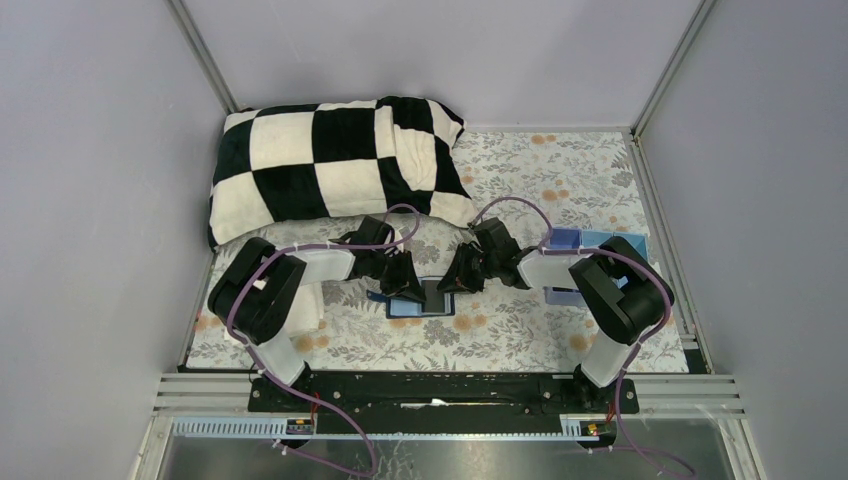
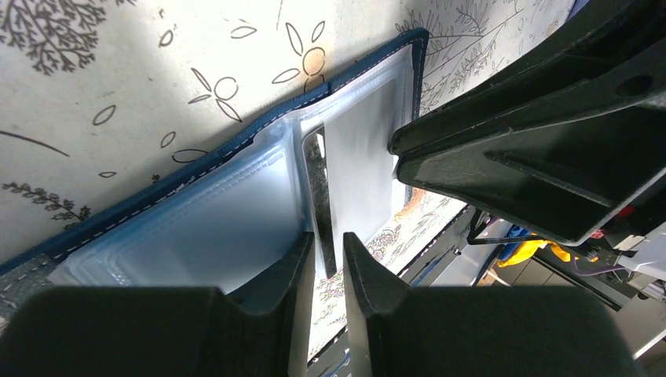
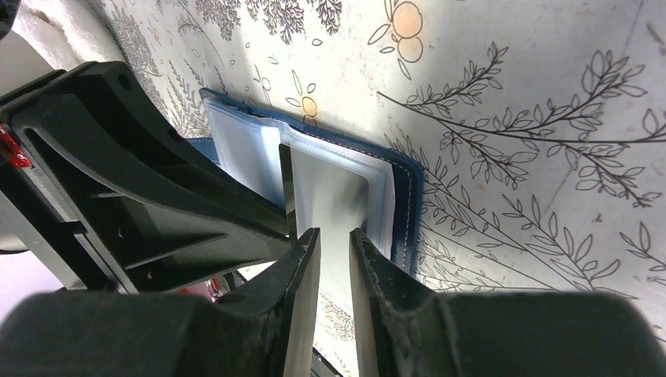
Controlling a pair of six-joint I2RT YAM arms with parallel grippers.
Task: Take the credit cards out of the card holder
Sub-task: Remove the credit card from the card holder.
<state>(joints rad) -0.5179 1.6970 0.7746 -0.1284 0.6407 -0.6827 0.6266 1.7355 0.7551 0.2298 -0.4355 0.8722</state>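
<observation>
The card holder lies open on the flowered cloth, navy outside with clear sleeves inside. It shows in the left wrist view and the right wrist view. A dark card sits in its right half and shows as a dark strip beside a glaring sleeve page. My left gripper and right gripper meet over that half from opposite sides. Each has its jaws a narrow gap apart, over the sleeve.
A black-and-white checkered pillow lies at the back left. A light-blue plastic compartment tray stands at the right behind my right arm. The table's near rail is close to the card holder. Grey walls enclose the table.
</observation>
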